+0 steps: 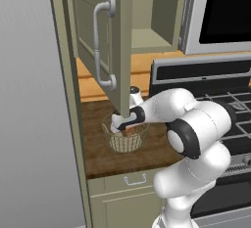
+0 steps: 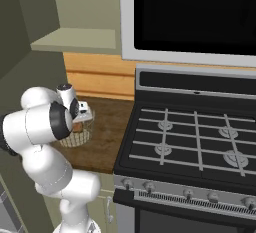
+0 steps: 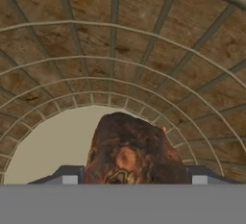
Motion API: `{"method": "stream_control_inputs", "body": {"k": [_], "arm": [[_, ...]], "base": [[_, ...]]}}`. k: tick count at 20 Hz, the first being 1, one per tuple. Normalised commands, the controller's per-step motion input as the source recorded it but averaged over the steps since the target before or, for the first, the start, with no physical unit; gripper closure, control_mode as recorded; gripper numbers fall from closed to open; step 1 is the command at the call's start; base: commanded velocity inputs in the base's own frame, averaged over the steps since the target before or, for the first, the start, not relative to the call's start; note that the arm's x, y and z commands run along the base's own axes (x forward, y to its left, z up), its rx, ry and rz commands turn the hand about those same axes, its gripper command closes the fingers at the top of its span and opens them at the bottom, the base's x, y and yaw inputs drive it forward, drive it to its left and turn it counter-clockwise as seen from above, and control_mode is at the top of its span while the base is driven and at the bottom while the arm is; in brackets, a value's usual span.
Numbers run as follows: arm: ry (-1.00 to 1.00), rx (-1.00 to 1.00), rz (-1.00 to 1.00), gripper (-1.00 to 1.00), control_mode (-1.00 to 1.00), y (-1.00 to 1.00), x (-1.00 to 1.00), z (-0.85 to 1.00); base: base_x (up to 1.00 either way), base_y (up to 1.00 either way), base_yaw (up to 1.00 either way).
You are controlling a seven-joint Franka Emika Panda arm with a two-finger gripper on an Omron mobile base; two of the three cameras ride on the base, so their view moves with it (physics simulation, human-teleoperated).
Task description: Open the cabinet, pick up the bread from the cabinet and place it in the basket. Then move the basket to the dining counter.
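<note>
From the left base view I see the cabinet (image 1: 100, 41) with its panelled door swung open toward me, the curved silver handle (image 1: 102, 46) on the door's face, and a bare shelf (image 1: 149, 38) inside. Below the door's lower corner my gripper (image 1: 123, 126) reaches down into the basket (image 1: 125, 136), which stands on the short dark wood worktop (image 1: 103, 153) above a drawer (image 1: 130, 179); a reddish scrap of the bread (image 1: 129, 130) peeks out at my hand, and the door edge hides part of my wrist. The right base view gives the other side: the basket (image 2: 77, 136) sits just behind my elbow, near the left edge of the stove (image 2: 190, 142), with the bread (image 2: 78, 126) showing as an orange-brown spot under my hand and the microwave (image 2: 195, 12) hanging over the burners. The hand view tells what neither base camera can: the bread (image 3: 134, 151) sits between my fingertips (image 3: 69, 177), which stand open at its two sides, so I am not yet clamped on it. Behind it lie the basket's tan wire mesh (image 3: 115, 74) and pale cream base (image 3: 53, 151), the bread lying low inside the bowl; whether it touches the base I cannot tell.
</note>
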Motion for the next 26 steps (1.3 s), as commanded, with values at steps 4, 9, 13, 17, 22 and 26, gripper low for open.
{"method": "stream_control_inputs", "body": {"k": [4,9,13,17,22,26], "arm": [[0.00,0.00,0.00,-1.00,-1.00,0.00,0.06,0.00],[-0.02,0.00,-0.04,-1.00,-1.00,-0.03,-0.24,0.39],[0.00,0.03,-0.12,-1.00,-1.00,-0.26,-0.44,0.68],[0.01,0.08,-0.15,-1.00,-1.00,-0.55,-0.22,0.59],[0.03,0.10,-0.15,-1.00,-1.00,-0.39,-0.02,0.04],[0.02,0.20,-0.16,-1.00,-1.00,-0.14,0.03,-0.43]], "base": [[0.00,0.00,0.00],[0.00,0.00,0.00],[0.00,0.00,0.00],[0.00,0.00,0.00],[0.00,0.00,0.00],[0.00,0.00,0.00]]}}
